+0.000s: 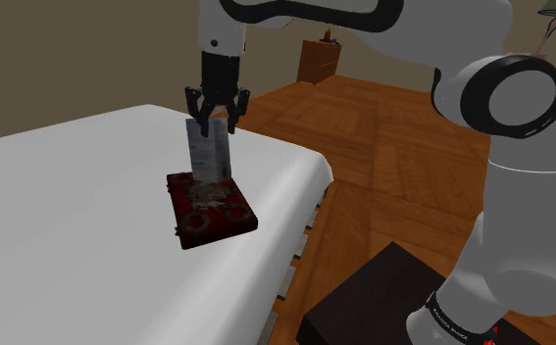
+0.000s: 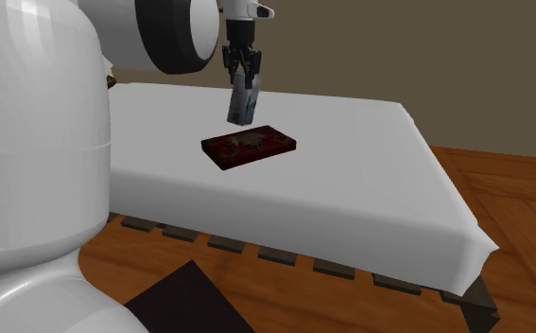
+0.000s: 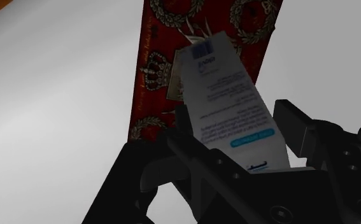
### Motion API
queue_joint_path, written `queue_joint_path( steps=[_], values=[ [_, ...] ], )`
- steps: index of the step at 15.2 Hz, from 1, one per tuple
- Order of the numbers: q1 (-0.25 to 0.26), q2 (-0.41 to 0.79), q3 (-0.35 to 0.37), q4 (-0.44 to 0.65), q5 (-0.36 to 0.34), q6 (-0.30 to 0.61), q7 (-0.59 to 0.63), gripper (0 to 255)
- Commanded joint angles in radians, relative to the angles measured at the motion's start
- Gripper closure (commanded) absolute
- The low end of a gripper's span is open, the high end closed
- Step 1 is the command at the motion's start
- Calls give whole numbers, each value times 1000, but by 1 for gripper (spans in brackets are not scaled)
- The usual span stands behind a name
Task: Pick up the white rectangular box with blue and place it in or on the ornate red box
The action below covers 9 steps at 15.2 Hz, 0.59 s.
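The white rectangular box with blue print [image 1: 209, 155] [image 2: 242, 106] [image 3: 223, 83] stands nearly upright. Its lower end is on or just above the ornate red box [image 1: 219, 218] [image 2: 261, 147] [image 3: 155, 70]. That flat red box, patterned with gold crowns and wreaths, lies on the white bed surface [image 1: 70, 216] [image 2: 370, 180]. My gripper [image 1: 215, 125] [image 2: 244, 83] [image 3: 233, 124] points down over it, shut on the white box's upper end. In the wrist view the fingers [image 3: 184, 130] press against both long edges of the box.
The bed's edge [image 1: 310, 186] drops to a wooden floor [image 1: 364, 118], with dark slats showing beneath it. My dark stand [image 1: 374, 294] sits at the shoulder view's lower right. A wooden cabinet [image 1: 320, 61] stands farther back.
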Motion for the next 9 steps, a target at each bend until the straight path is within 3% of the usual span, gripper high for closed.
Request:
queue_joint_path(
  steps=[1,9],
  values=[
    [-4,-15,0,-51,4,38,0,255],
    [-15,-38,-1,-194,11,158,-5,255]
  ],
)
